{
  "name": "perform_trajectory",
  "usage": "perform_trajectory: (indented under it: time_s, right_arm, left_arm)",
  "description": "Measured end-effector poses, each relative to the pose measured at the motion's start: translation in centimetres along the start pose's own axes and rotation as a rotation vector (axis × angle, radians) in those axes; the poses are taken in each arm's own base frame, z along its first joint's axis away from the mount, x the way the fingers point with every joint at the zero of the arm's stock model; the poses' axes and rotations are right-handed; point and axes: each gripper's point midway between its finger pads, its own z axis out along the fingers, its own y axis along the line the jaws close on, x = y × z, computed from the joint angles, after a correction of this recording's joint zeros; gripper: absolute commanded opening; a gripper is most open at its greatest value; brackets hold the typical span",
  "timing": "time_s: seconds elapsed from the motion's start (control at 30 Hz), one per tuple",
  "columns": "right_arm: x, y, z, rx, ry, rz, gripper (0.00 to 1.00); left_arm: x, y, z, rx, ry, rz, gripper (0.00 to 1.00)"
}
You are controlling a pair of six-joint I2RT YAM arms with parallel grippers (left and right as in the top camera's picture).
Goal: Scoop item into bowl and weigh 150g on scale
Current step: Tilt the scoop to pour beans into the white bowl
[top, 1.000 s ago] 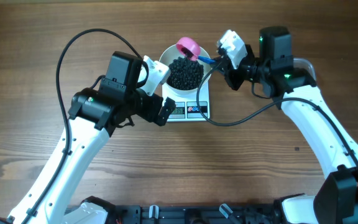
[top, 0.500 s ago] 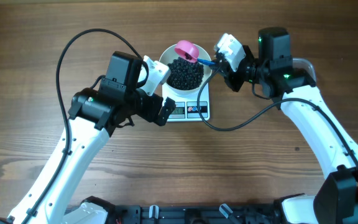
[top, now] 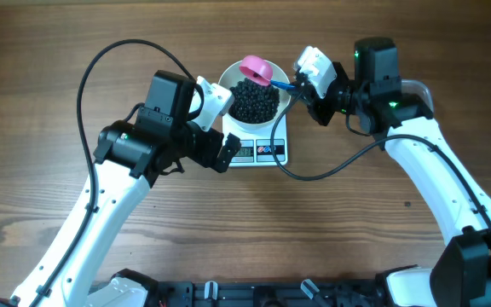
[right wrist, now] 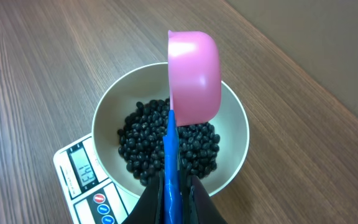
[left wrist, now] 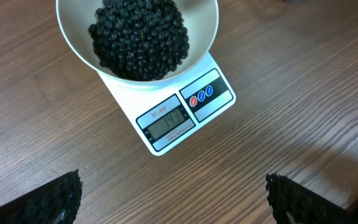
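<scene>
The white bowl (top: 231,85) stands on the white scale (top: 267,151) and holds a heap of black beans (top: 254,101). In the left wrist view the bowl (left wrist: 205,34), its beans (left wrist: 138,34) and the scale (left wrist: 219,99) lie ahead, and the display reads 143. My right gripper (top: 303,88) is shut on the blue handle (right wrist: 170,158) of a pink scoop (right wrist: 194,71), whose cup is turned on its side over the bowl's far rim (right wrist: 238,121). My left gripper (left wrist: 176,199) is open and empty above bare wood, just in front of the scale.
The wooden tabletop (top: 58,196) surrounds the scale on all sides. A black cable (top: 331,162) from the right arm loops down beside the scale's right edge. The left arm's cable (top: 101,64) arcs over the back left.
The right gripper and pink scoop have held still over the bowl. The left arm has not moved.
</scene>
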Motion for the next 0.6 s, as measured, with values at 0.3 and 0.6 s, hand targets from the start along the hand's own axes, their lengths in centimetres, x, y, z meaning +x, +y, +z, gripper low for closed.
perform_trajectory:
  time_s: [0.3,0.6]
  right_arm:
    - [-0.02,0.01,-0.01,0.0,0.0,-0.001,0.04]
    - [-0.06,-0.17,0.0,0.008,0.0,-0.224,0.04]
  left_arm:
    - [0.0,0.0,0.0,0.0,0.0,0.0,1.0]
    - [0.0,0.0,0.0,0.0,0.0,0.0,1.0]
